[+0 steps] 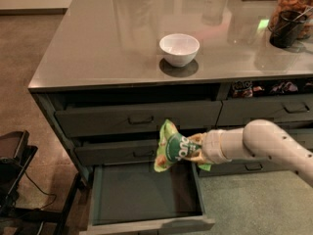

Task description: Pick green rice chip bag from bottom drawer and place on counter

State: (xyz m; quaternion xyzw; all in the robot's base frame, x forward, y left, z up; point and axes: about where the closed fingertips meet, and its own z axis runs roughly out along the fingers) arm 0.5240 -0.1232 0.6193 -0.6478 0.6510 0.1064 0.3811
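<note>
The green rice chip bag (172, 147), light green with a dark green round logo, hangs in the air in front of the middle drawer, above the open bottom drawer (142, 194). My gripper (196, 149) is shut on the bag's right side; my white arm reaches in from the right. The bottom drawer is pulled out and its inside looks bare. The counter (112, 38), a glossy grey-brown slab, tops the island above.
A white bowl (179, 49) stands on the counter near its front edge. A dark cup (287, 28) and a jar stand at the far right, a white object at the back. Two handled drawers (139, 118) are shut above. A black stand (12, 160) sits at lower left.
</note>
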